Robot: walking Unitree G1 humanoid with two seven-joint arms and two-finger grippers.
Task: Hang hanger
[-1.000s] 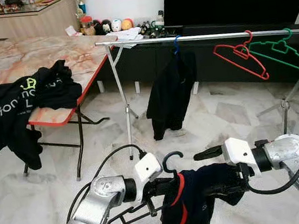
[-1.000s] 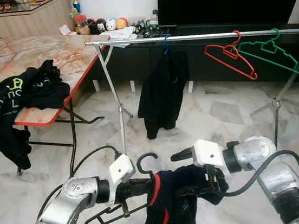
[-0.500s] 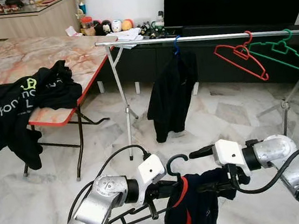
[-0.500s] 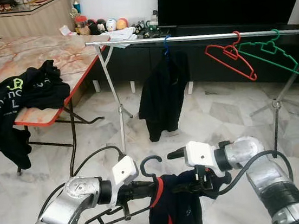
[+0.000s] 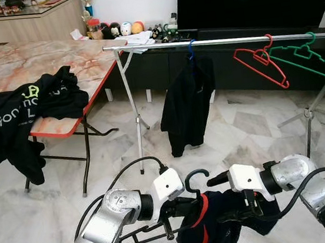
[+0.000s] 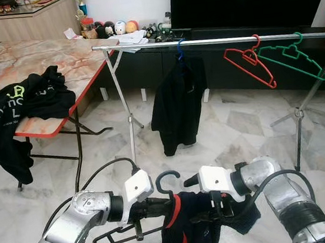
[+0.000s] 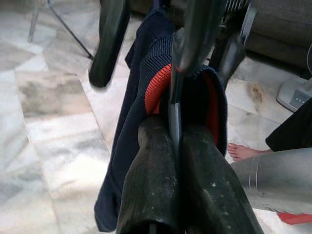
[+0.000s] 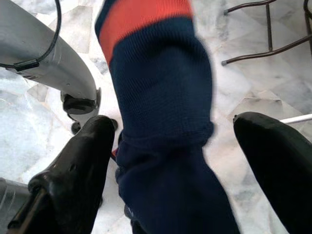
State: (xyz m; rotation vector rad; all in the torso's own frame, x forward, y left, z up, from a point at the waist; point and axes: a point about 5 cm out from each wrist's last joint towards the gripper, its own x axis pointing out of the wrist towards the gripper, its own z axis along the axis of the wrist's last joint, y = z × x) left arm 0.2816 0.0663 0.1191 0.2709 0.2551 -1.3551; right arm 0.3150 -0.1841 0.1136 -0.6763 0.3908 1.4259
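While clamped in the left claw (image 5: 172, 210) with the garment (image 5: 214, 225) draped between the open right claw's (image 5: 238, 214) fingers, hanger (image 5: 189, 184) well short of rail (image 5: 218, 42); risks snagging, shedding cloth.

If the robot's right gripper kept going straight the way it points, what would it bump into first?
Probably the navy garment. The open right gripper has it hanging between its fingers, straight ahead. Past that stands the left arm, though depth is hard to judge.
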